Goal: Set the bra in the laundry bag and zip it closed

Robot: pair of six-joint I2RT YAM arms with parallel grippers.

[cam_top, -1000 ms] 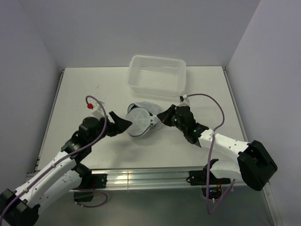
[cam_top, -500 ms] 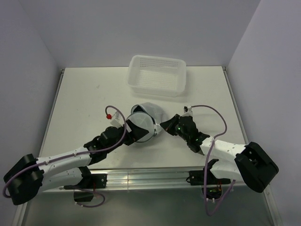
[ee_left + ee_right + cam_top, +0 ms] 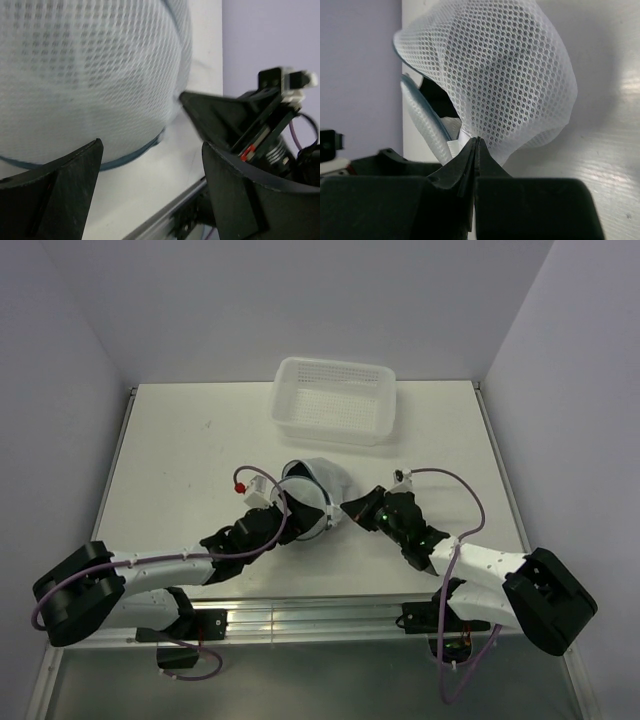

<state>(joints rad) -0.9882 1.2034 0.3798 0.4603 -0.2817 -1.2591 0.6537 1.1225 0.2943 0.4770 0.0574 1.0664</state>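
White perforated basket [image 3: 330,430] at table's [image 3: 170,460] far edge

one table [image 3: 180,440], one laundry bag [image 3: 305,495], one white basket [image 3: 335,405], two grippers
the one laundry bag lies near the middle of the table and the one white basket at its far edge; the left gripper [image 3: 283,512] and the right gripper [image 3: 350,508] make two, with two fingers each.
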